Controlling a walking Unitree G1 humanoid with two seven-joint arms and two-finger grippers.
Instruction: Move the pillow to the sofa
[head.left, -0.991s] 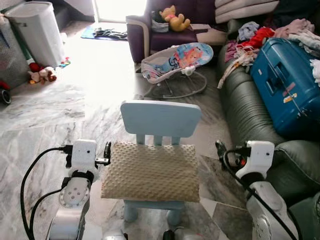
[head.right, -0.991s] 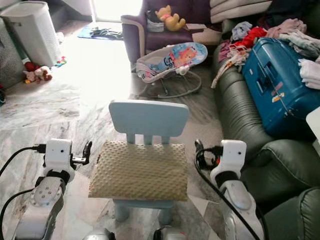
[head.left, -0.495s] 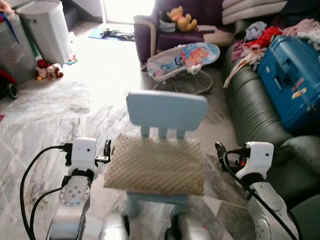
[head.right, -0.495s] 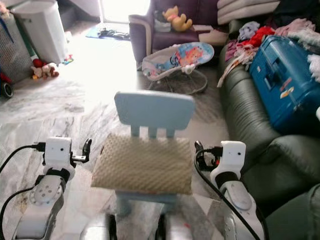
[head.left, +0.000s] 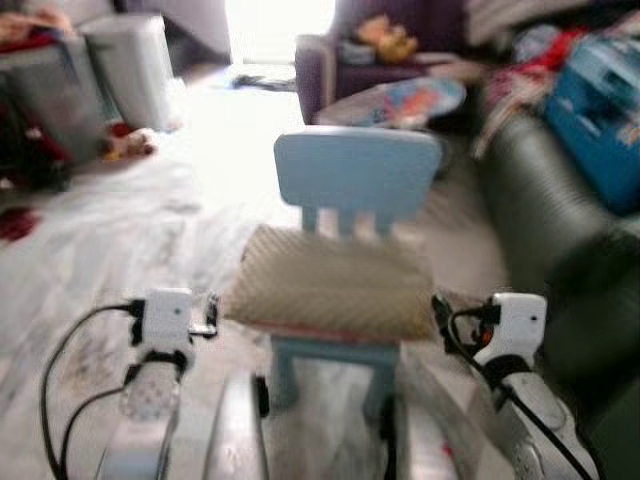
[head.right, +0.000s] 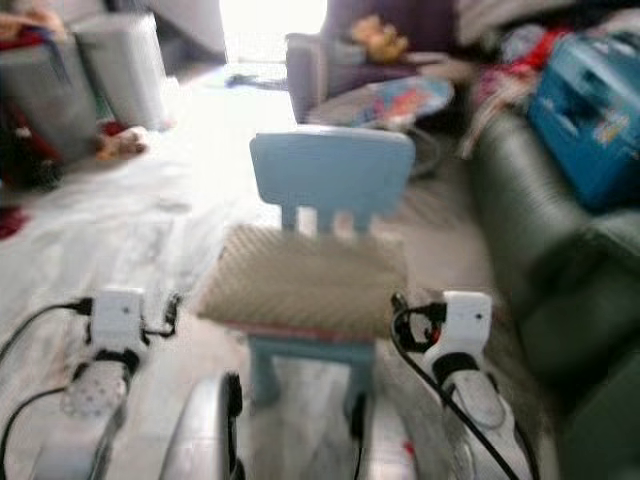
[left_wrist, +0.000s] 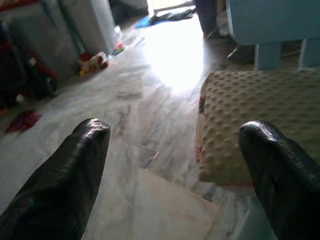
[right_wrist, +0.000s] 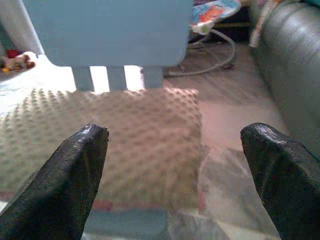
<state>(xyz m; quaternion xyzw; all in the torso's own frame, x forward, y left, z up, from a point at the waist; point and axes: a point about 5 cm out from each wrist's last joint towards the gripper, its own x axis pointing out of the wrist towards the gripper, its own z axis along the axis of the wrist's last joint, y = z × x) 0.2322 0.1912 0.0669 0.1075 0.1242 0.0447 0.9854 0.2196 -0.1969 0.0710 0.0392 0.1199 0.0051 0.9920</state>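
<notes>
A beige dotted pillow (head.left: 330, 285) lies flat on the seat of a small light-blue child's chair (head.left: 357, 170). My left gripper (head.left: 212, 312) hangs open just off the pillow's left edge, apart from it. In the left wrist view the pillow's corner (left_wrist: 255, 120) sits near one finger (left_wrist: 280, 170). My right gripper (head.left: 438, 310) stands open off the pillow's right edge. In the right wrist view the pillow (right_wrist: 125, 130) lies between and beyond the open fingers (right_wrist: 75, 170). The dark leather sofa (head.left: 540, 190) runs along the right. The head views are blurred.
A blue suitcase (head.left: 605, 110) and heaped clothes lie on the sofa. A baby bouncer (head.left: 400, 100) and a purple armchair (head.left: 370, 60) stand behind the chair. A white bin (head.left: 130, 70) and toys (head.left: 125, 145) are at the far left on the marble floor (head.left: 120, 240).
The whole head picture has shifted and blurred, so the camera moved. The chair and pillow now sit a little higher and to the right. Both grippers stay open beside the pillow.
</notes>
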